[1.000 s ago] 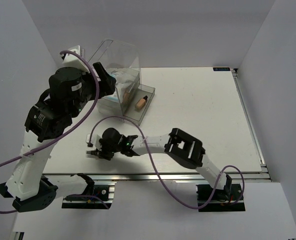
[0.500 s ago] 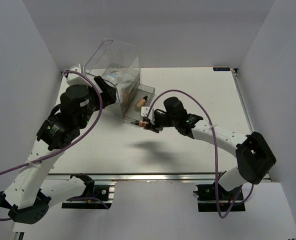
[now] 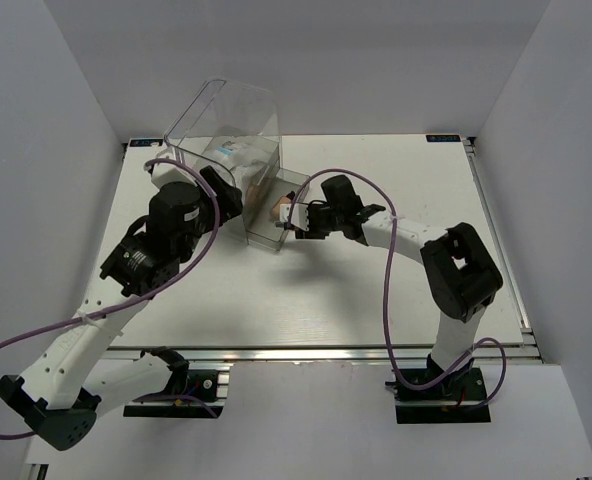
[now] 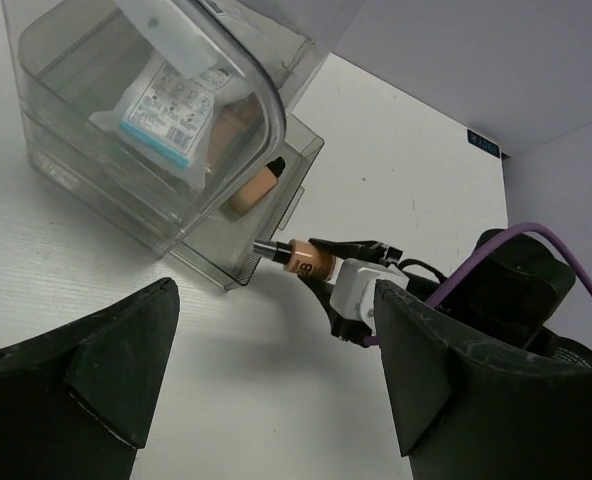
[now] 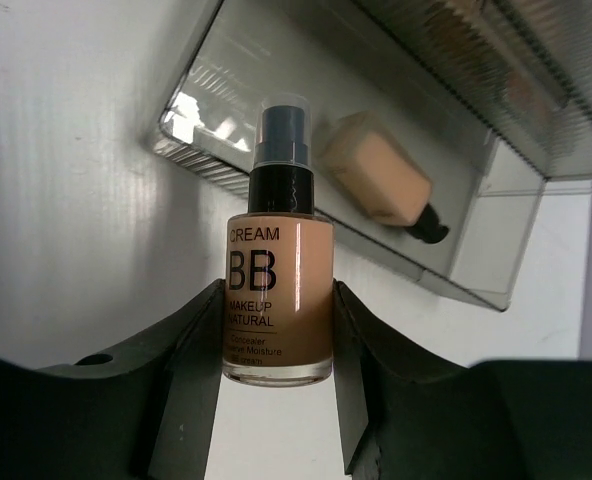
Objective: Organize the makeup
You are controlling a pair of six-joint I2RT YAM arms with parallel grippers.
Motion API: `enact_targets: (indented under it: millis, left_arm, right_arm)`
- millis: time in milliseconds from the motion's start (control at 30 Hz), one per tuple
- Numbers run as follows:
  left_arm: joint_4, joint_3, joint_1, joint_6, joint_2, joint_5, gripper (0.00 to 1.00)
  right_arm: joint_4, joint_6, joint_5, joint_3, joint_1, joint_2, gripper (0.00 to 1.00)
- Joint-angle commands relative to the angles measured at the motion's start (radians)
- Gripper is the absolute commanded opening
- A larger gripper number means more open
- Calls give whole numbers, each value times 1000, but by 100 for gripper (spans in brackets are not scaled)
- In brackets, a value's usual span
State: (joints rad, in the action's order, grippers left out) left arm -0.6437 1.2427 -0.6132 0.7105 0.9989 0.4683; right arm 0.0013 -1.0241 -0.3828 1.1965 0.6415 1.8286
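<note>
Here the right end effector (image 5: pixel 278 345) clamps a tan foundation bottle (image 5: pixel 278 300) by its lower sides. The bottle's long axis runs straight ahead, dark pump cap leading toward the open drawer (image 5: pixel 326 70), where a second bottle (image 5: pixel 374 178) lies flat. The cap seems already over the rim, though depth is unclear. The left end effector (image 4: pixel 276 350), spread wide and empty, hovers farther off over the table (image 4: pixel 426 170).

Glossy bottle (image 5: pixel 278 298); clear plastic drawer (image 5: pixel 481 255); matt table (image 3: pixel 396 200).

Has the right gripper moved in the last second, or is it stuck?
Yes. The right gripper, shut on the foundation bottle, went from near the table's front edge back and rightward to the open drawer of the clear box.
</note>
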Motion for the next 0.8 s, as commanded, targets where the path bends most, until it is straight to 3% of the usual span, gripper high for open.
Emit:
enact_targets:
  millis: [0, 200, 233, 300, 767]
  left_arm:
    - [16, -34, 4, 69, -49, 30, 88]
    - [18, -81, 4, 122, -89, 53, 88]
    - [15, -84, 6, 124, -95, 56, 88]
    - [10, -86, 4, 124, -97, 61, 88]
    - [-17, -72, 4, 116, -97, 58, 88]
  right_arm:
    - [60, -94, -16, 87, -6, -11, 0]
    - [40, -139, -51, 107, 0, 3, 0]
    - [42, -148, -50, 107, 3, 11, 5]
    - [51, -145, -53, 113, 15, 21, 6]
    - [43, 45, -14, 313, 56, 193, 8]
